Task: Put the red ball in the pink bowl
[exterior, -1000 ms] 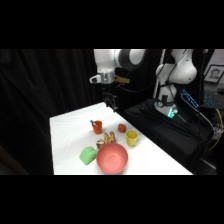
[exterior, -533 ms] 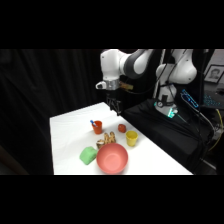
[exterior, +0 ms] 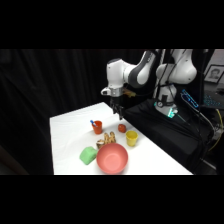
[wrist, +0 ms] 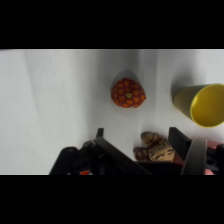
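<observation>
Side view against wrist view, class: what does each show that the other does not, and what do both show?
Only the side view shows the whole pink bowl, the green block, the red-orange cup and the arm reaching over the table. Only the wrist view shows the honeycomb pattern on the red ball and the inside of the yellow cup. Both show the ball, the yellow cup, a brown patterned object near them, the white table and the gripper.
</observation>
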Controlling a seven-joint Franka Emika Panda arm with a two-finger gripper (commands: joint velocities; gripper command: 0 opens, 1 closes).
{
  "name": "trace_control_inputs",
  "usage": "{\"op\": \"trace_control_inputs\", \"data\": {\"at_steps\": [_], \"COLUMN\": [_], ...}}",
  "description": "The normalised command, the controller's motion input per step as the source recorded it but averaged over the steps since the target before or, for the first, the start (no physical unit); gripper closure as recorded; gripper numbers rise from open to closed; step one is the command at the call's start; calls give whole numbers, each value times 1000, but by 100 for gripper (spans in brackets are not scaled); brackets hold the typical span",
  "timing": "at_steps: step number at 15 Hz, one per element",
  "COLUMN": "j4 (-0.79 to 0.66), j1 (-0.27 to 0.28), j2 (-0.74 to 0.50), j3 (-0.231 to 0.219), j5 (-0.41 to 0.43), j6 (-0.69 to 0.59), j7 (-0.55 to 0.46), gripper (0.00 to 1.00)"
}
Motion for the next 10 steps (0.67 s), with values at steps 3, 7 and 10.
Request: {"op": "trace_control_inputs", "data": {"at_steps": [3, 7, 10], "j4": [-53, -72, -93], "j1": [-43, -14, -14], "j2": [180, 131, 71], "j3": [-19, -11, 7], "j5": [-132, -125, -38], "j6": [319, 281, 224], "j7": [139, 145, 65], "gripper": [0, 0, 0]}}
